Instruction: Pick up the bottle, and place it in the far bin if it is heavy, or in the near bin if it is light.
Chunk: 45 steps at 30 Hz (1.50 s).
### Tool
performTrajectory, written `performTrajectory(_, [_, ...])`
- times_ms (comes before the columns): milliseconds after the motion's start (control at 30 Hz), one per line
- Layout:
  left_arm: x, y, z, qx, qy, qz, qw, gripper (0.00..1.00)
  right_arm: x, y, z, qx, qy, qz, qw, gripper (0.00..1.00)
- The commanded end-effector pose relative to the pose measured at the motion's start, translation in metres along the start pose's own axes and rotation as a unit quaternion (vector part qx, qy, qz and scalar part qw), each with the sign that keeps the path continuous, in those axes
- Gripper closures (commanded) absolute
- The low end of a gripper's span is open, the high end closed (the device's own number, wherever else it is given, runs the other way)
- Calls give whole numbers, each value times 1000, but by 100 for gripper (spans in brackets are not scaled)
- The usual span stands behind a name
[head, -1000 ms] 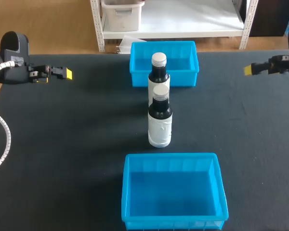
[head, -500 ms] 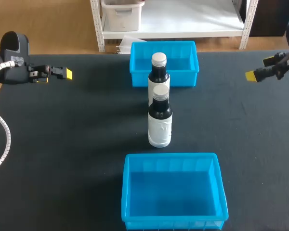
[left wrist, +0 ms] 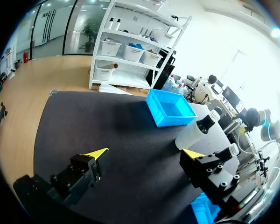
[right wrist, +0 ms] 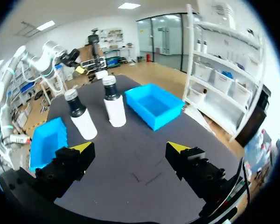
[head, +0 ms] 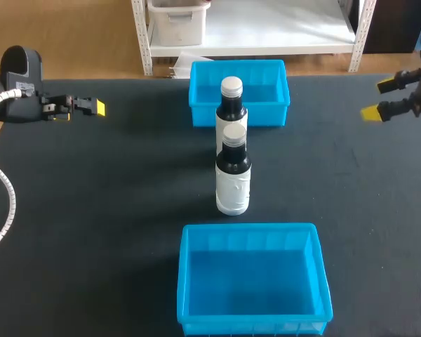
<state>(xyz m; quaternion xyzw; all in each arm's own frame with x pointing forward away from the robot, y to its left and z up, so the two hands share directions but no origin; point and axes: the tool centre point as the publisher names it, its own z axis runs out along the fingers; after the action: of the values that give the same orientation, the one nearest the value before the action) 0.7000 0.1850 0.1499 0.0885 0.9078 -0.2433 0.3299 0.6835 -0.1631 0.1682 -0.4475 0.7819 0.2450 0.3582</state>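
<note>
Two bottles stand upright on the table (head: 91, 210), in line along its middle. The far bottle (head: 231, 105) stands just before the far bin (head: 274, 116), which sits at the middle of the table's far edge. You cannot tell from these views whether the two touch. The near bottle (head: 233, 184) stands just in front of the far bottle. A narrow strip of dark tabletop shows between it and the near bin (head: 249, 229), which reaches the table's near edge. Each bottle is dark with a pale cap and a white label; any print on the labels is too small to read.

Your left gripper (head: 98, 107) hangs near the table's far left corner, with a broad stretch of dark tabletop between it and the bottles. The left wrist view shows its fingers (left wrist: 97, 156) spread wide, holding nothing. Your right gripper (head: 379, 99) hangs near the far right corner, likewise well apart from the bottles. Its fingers (right wrist: 81, 148) are spread, gripping nothing.
</note>
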Motion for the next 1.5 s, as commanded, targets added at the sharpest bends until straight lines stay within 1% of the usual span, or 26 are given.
performTrajectory(33, [0, 0, 0, 0, 0, 0, 1000, 0, -4, 11, 4, -99, 1, -84, 992, 0])
performTrajectory(100, [0, 0, 0, 0, 0, 0, 1000, 0, -7, 21, 6, -106, 1, -112, 988, 0])
performTrajectory(200, [0, 0, 0, 0, 0, 0, 1000, 0, -11, 36, 11, -119, -2, -129, 984, 0])
performTrajectory(333, [0, 0, 0, 0, 0, 0, 1000, 0, -16, 54, 27, -132, 2, -135, 982, 0])
performTrajectory(400, [0, 0, 0, 0, 0, 0, 1000, 0, -19, 63, 35, -133, 11, -139, 981, 0])
performTrajectory(600, [0, 0, 0, 0, 0, 0, 1000, 0, -27, 91, 62, -148, 6, -130, 980, 0])
performTrajectory(767, [0, 0, 0, 0, 0, 0, 1000, 0, -31, 110, 80, -161, 9, -143, 977, 0])
performTrajectory(933, [0, 0, 0, 0, 0, 0, 1000, 0, -33, 121, 96, -172, 4, -146, 974, 0])
performTrajectory(1133, [0, 0, 0, 0, 0, 0, 1000, 0, -35, 130, 117, -181, 7, -135, 974, 0])
performTrajectory(1333, [0, 0, 0, 0, 0, 0, 1000, 0, -42, 136, 136, -183, 6, -126, 975, 0])
performTrajectory(1500, [0, 0, 0, 0, 0, 0, 1000, 0, -49, 138, 147, -188, 3, -124, 974, 0])
